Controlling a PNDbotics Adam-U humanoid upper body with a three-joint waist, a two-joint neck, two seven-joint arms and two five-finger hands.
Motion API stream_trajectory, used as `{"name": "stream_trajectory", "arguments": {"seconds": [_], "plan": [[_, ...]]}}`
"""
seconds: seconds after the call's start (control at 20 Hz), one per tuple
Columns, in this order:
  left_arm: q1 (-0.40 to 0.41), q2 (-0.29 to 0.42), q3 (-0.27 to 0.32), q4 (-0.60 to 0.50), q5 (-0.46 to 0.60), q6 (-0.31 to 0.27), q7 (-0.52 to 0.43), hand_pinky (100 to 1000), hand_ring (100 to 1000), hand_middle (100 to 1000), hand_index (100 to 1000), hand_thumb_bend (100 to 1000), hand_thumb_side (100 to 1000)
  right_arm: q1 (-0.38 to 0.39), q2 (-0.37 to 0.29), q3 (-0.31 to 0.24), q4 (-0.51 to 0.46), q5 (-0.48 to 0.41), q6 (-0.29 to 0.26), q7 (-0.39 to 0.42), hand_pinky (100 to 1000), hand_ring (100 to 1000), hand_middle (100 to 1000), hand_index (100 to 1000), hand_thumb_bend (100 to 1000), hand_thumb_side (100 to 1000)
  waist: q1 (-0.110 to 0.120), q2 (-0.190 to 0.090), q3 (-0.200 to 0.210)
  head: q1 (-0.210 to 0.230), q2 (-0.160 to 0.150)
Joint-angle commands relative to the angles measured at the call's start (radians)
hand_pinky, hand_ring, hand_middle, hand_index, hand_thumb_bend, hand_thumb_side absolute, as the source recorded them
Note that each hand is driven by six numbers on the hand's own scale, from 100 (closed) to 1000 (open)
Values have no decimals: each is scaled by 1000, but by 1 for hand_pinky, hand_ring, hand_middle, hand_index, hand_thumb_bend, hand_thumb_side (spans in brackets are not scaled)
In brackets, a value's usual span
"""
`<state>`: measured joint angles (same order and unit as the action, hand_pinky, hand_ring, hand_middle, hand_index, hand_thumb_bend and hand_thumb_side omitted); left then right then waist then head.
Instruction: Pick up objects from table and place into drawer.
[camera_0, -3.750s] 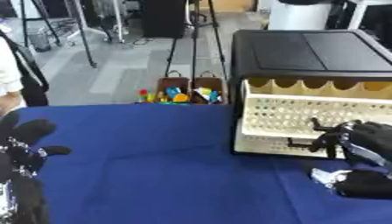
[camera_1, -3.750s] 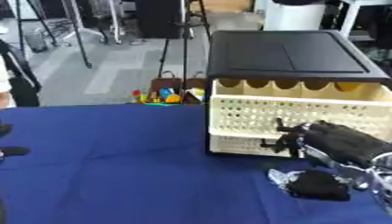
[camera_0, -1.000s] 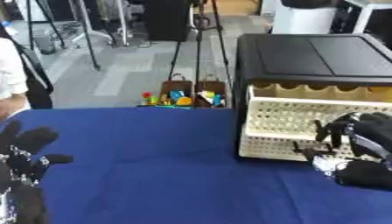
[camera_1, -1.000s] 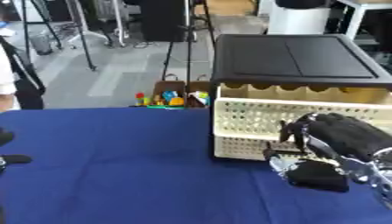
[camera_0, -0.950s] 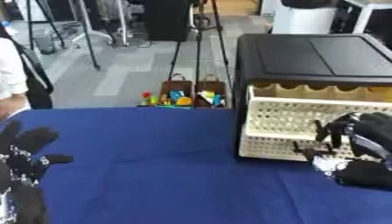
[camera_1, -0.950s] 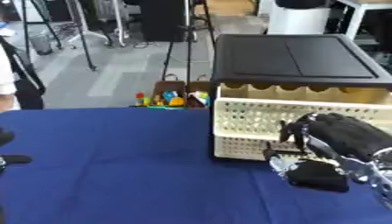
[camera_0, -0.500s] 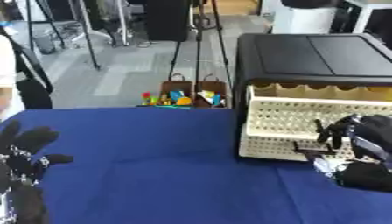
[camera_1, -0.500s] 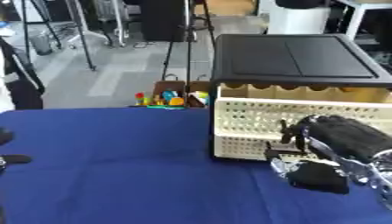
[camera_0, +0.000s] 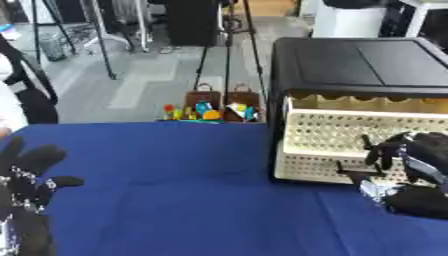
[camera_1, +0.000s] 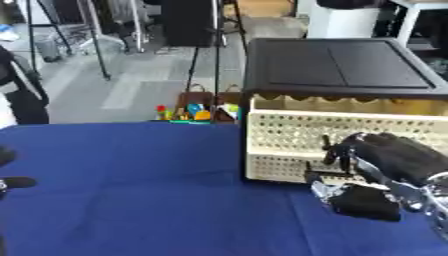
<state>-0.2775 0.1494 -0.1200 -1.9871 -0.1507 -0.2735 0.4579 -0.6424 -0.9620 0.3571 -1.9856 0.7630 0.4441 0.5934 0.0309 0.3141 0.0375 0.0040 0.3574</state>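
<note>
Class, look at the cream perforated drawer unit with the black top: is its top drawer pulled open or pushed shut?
Pulled open, slightly. The top drawer juts forward from under the black top, its scalloped rim exposed.

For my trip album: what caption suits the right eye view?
Robot's right hand reaches toward a cream drawer unit on a blue table.

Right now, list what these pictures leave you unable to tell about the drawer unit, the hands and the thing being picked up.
- Dark thing under the right hand: blurred in both views, kind unclear; whether the fingers grip it is unclear.
- Drawer unit: the hand covers its lower right front, so that part is hidden.
- Left hand: cut off by the left eye view's lower left corner.
- Bright things on the floor: too small to identify.
</note>
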Motion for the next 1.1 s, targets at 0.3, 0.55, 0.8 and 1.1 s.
{"name": "stream_trajectory", "arguments": {"seconds": [0.3,0.55,0.8,1.1], "plan": [[-16,5,0,-13,3,-3,-10,528,762,714,934,367,946,5,-23,-20,-14,-17,-15,-29,105,464,664,789,273,947,-4,-12,4,-7,-18],[-16,5,0,-13,4,-3,-12,527,762,714,934,367,946,0,-20,-20,-14,-24,-15,-34,104,462,665,789,273,949,-3,-12,7,-11,-20],[-15,5,1,-13,4,-3,-11,527,762,714,934,366,947,7,-23,-24,-14,-10,-2,-29,107,465,670,788,273,951,-1,-11,5,-11,-21],[-14,5,1,-13,4,-3,-12,526,762,714,934,365,948,30,-32,-42,-14,9,24,-25,107,466,674,789,273,951,0,-8,0,-9,-21]]}}
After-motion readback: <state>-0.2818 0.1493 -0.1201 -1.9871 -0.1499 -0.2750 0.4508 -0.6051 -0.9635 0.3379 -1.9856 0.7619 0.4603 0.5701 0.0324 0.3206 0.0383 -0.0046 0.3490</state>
